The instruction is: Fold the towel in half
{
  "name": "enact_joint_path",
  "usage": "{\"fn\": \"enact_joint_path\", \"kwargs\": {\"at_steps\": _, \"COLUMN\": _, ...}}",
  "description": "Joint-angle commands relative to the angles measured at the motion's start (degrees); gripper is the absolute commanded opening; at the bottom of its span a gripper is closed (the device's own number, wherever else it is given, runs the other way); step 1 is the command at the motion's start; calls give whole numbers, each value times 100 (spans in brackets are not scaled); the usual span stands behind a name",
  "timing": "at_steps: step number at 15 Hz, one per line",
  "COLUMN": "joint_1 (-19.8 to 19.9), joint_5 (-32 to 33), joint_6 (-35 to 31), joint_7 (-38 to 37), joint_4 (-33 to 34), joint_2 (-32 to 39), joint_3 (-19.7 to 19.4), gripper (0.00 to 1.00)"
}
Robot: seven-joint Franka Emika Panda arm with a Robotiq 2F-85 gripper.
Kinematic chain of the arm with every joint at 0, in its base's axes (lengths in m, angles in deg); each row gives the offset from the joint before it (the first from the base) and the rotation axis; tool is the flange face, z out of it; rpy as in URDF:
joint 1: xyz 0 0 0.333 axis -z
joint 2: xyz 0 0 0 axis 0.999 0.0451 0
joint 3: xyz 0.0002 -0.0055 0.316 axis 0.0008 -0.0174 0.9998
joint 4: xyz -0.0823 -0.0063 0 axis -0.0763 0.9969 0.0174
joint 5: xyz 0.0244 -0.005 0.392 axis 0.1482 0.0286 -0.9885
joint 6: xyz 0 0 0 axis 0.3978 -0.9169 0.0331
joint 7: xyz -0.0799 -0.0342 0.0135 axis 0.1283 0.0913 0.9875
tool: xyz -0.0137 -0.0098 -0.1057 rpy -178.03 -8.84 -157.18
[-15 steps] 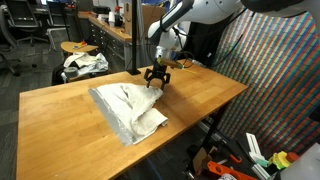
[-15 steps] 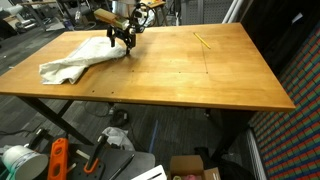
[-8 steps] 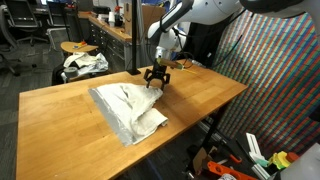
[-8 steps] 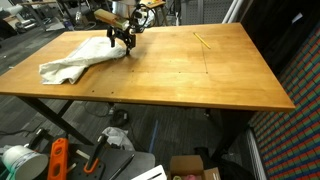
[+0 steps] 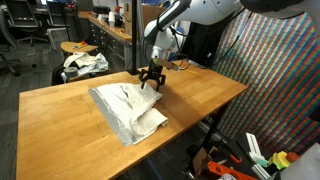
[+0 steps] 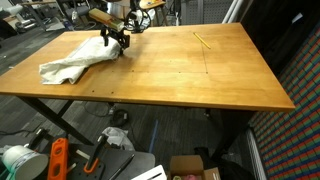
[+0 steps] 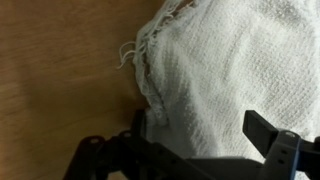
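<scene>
Gripper (image 5: 150, 81) has edged sideways over the towel (image 5: 125, 108) corner; jaws stand open, straddling the frayed edge. Judged: grasp imminent, fold not yet begun.

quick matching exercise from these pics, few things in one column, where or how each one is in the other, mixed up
1 towel
2 hand
3 yellow stick

A alone on bare wood, apart from the towel
B white, crumpled on the table
C open, above the towel's edge

Pairs: 1-B, 2-C, 3-A
</scene>
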Motion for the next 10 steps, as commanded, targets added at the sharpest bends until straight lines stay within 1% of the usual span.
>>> {"fn": "enact_joint_path", "kwargs": {"at_steps": 1, "joint_1": 79, "joint_5": -310, "joint_6": 123, "joint_7": 234, "joint_4": 124, "joint_2": 90, "joint_3": 149, "gripper": 100}}
{"fn": "enact_joint_path", "kwargs": {"at_steps": 6, "joint_1": 58, "joint_5": -402, "joint_6": 111, "joint_7": 301, "joint_4": 68, "joint_2": -5, "joint_3": 176, "gripper": 100}}
{"fn": "enact_joint_path", "kwargs": {"at_steps": 10, "joint_1": 59, "joint_5": -525, "joint_6": 91, "joint_7": 485, "joint_4": -93, "joint_2": -240, "joint_3": 271, "gripper": 100}}
